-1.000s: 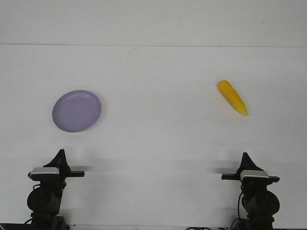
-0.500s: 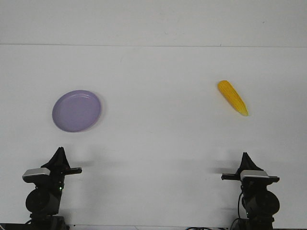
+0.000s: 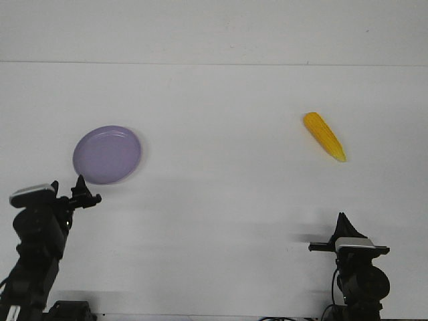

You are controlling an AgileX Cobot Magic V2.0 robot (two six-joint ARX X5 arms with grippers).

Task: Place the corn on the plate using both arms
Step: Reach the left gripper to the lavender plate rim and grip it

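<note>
White table (image 3: 221, 200) w/ corn (image 3: 324, 136) upper right, long axis diagonal, tip lower-right; plate (image 3: 107, 154) mid-left. Right gripper (image 3: 343, 221) sits below corn, nearer it; left gripper (image 3: 81, 190) by plate. Can't tell either's jaws.

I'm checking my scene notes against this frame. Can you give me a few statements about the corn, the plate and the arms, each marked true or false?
1. The corn lies on the plate. False: it lies on the table, far to the plate's right.
2. The plate holds nothing. True.
3. The left end effector is near the plate's front edge. True.
4. The right end effector grips the corn. False: it sits well short of it, near the table's front edge.
</note>
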